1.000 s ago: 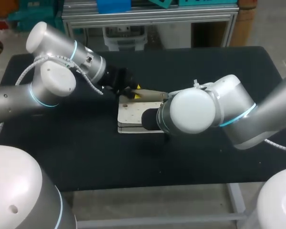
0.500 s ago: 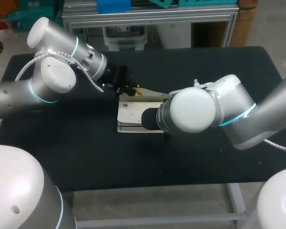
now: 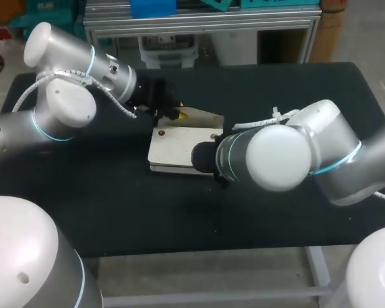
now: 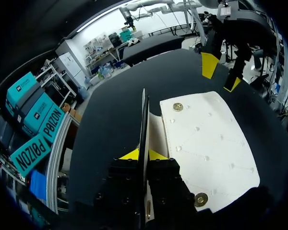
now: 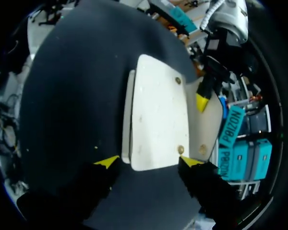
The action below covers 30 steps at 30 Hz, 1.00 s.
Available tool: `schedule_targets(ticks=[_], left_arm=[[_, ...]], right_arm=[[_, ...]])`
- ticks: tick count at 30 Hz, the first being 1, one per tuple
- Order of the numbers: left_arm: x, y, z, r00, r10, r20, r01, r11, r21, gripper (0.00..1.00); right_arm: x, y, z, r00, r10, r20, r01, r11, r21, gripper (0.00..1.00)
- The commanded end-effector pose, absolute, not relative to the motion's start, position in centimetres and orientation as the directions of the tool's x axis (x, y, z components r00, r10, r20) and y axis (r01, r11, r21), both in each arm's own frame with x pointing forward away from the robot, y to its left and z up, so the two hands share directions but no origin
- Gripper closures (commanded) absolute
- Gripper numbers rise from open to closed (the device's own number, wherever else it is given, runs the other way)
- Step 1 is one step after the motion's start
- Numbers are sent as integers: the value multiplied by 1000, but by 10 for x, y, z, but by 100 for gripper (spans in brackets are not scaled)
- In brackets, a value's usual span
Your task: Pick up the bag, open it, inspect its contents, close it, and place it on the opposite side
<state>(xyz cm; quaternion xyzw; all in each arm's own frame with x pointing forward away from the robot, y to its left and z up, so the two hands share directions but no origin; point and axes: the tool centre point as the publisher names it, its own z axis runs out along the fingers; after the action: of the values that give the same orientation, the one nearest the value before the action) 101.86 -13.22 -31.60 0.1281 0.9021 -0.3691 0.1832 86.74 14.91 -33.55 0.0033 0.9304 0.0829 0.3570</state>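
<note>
A flat cream bag (image 3: 176, 149) with brass snaps lies on the black table near its middle. Its flap (image 3: 202, 119) stands up at the far side. My left gripper (image 3: 174, 114) is shut on the flap's edge, which in the left wrist view is a thin sheet (image 4: 144, 120) between the yellow tips of the left gripper (image 4: 143, 154). My right gripper (image 5: 149, 163) is open, with its fingertips (image 5: 107, 162) wide apart on either side of the bag's (image 5: 158, 115) near end. In the head view my right wrist (image 3: 276, 157) hides that gripper.
The black table (image 3: 83, 192) spreads wide on both sides of the bag. My two arms come close together over the middle, and the left gripper's yellow tip (image 5: 201, 101) sits just beyond the bag in the right wrist view.
My right gripper has opened and let go of the bag. My left gripper closed on the flap and drew it up and back, and the bag slid a little to the left.
</note>
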Motion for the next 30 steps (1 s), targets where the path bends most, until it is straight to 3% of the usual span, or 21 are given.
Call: schedule_targets(ticks=[1, 6, 7, 9, 10, 30], left_arm=[[1009, -129, -299, -899, 57, -434, 343, 708, -617, 100], [1010, -128, -279, -903, -19, -429, 288, 716, -636, 100], [1010, -127, -275, -905, -39, -424, 270, 716, -643, 100], [1013, -125, -269, -902, -88, -422, 235, 720, -653, 100], [1014, -122, -264, -902, -112, -418, 219, 715, -664, 100], [994, -131, -246, -892, -128, -434, 213, 728, -652, 100]], right_arm=[[853, 136, -315, -733, 79, -676, -47, 985, 166, 0], [854, 130, -299, -729, 112, -675, -22, 982, 187, 0], [854, 130, -296, -726, 113, -678, -23, 982, 188, 14], [854, 130, -293, -724, 123, -678, -18, 980, 197, 66], [855, 130, -292, -726, 131, -675, -8, 980, 199, 100], [888, 141, -268, -671, 122, -731, -52, 976, 210, 100]])
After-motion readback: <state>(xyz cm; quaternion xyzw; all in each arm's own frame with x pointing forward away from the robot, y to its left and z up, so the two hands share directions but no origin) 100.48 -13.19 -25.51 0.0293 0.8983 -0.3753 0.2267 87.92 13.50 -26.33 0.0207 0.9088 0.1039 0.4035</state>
